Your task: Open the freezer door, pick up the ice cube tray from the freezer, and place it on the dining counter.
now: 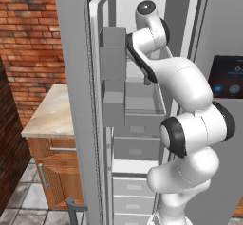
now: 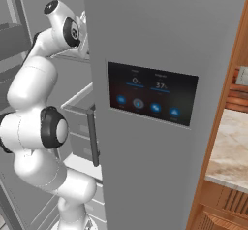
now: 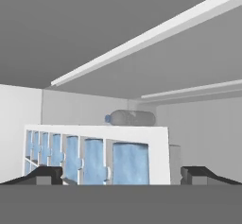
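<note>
I observed one ice cube tray (image 3: 97,154) lying inside the freezer (image 1: 142,96), one bottle (image 3: 130,118) behind it. The two fingers (image 3: 47,175) stood spread wide, flanking the tray, gripping nothing. One freezer door (image 1: 76,100) stood open.

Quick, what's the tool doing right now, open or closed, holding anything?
Tool: open, holding nothing; its fingertips stand wide on either side of the ice cube tray inside the freezer.

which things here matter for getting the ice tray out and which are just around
Job: ice cube tray, freezer door, freezer, gripper open astride the tray.

Just around: bottle behind the tray, touchscreen door, small marble-topped cabinet, brick wall.
</note>
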Controlling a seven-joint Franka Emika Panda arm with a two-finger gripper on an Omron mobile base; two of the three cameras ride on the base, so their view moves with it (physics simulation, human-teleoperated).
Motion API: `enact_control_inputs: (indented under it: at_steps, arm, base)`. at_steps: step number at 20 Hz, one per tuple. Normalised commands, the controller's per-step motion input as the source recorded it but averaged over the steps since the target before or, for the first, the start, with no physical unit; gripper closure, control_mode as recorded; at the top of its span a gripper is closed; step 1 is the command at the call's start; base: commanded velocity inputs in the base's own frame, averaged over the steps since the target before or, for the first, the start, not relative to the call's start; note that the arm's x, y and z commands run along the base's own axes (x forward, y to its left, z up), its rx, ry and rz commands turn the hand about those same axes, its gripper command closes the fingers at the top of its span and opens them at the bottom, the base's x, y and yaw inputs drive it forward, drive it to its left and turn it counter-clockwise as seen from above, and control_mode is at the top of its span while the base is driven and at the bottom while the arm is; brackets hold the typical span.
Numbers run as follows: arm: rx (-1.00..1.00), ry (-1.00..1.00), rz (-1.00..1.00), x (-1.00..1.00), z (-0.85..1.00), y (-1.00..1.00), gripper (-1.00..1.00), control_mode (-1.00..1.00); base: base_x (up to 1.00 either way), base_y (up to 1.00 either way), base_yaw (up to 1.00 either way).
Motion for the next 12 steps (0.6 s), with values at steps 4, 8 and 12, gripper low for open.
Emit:
enact_control_inputs:
  at_steps: [4,8,12]
  arm:
    - [0.00,0.00,0.00,0.04,0.00,0.00,-1.00,-1.00]
    - [0.00,0.00,0.00,0.00,0.00,0.00,-1.00,-1.00]
    - [0.00,0.00,0.00,0.00,0.00,0.00,-1.00,-1.00]
  base:
    - [0.00,0.00,0.00]
    - [0.00,0.00,0.00]
    - [0.00,0.00,0.00]
